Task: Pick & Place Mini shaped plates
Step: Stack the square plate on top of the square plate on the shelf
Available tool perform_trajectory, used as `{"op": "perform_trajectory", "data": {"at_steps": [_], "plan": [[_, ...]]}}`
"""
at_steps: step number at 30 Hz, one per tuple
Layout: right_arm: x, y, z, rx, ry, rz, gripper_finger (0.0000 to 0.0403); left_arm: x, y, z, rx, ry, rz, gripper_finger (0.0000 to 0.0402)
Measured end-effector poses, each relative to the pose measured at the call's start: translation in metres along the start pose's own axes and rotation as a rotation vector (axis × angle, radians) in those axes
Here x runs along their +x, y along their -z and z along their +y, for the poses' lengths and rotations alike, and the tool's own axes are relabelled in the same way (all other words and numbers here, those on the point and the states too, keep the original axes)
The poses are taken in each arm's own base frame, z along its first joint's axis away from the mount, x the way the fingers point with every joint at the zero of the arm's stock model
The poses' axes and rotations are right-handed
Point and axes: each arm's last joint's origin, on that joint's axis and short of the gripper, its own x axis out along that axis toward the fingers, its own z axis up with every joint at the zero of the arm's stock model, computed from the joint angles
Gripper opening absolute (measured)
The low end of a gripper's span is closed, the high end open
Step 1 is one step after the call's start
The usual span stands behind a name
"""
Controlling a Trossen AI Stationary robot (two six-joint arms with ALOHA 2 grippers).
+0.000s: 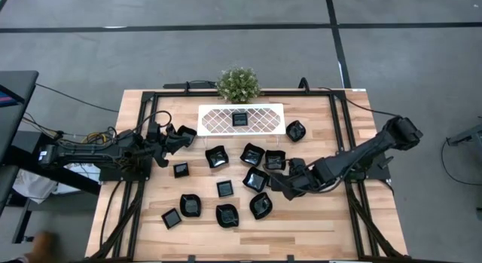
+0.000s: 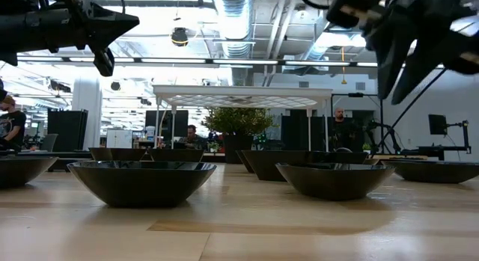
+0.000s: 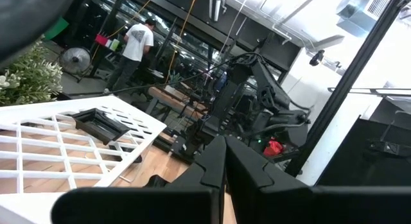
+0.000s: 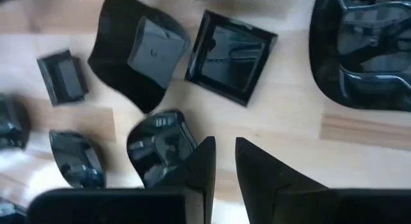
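Near the desk's left edge, the left tool (image 1: 167, 140) hung above the wood with nothing at its tip; its fingers (image 3: 215, 161) were pressed together. Toward the desk's far edge stood the white lattice tray (image 1: 260, 120), one square plate (image 1: 239, 119) resting on it, with the green potted plant (image 1: 239, 84) just behind at that edge. Most other black plates (image 1: 225, 189) lay scattered over the desk's middle and toward its near edge, one more (image 1: 295, 130) just beside the tray's right end. Right of the middle, the right tool (image 1: 279, 184) hovered among them, its fingers (image 4: 200, 163) narrowly parted over bare wood beside a rounded plate (image 4: 162, 142), holding nothing.
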Motion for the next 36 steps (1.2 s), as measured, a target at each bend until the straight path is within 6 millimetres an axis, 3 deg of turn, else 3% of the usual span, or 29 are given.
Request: {"op": "perform_trajectory", "data": {"at_steps": [6, 20, 36], "plan": [[0.012, -0.002, -0.011, 0.060, 0.021, -0.013, 0.0056, 0.000, 0.000, 0.000, 0.000, 0.000, -0.001, 0.0012], [0.035, 0.004, -0.008, 0.069, 0.046, 0.005, 0.0080, 0.000, -0.001, 0.000, 0.000, 0.004, -0.007, 0.0012], [0.036, 0.001, -0.007, 0.091, 0.034, -0.023, 0.0123, 0.000, -0.002, -0.001, -0.001, 0.009, -0.017, 0.0012]]}}
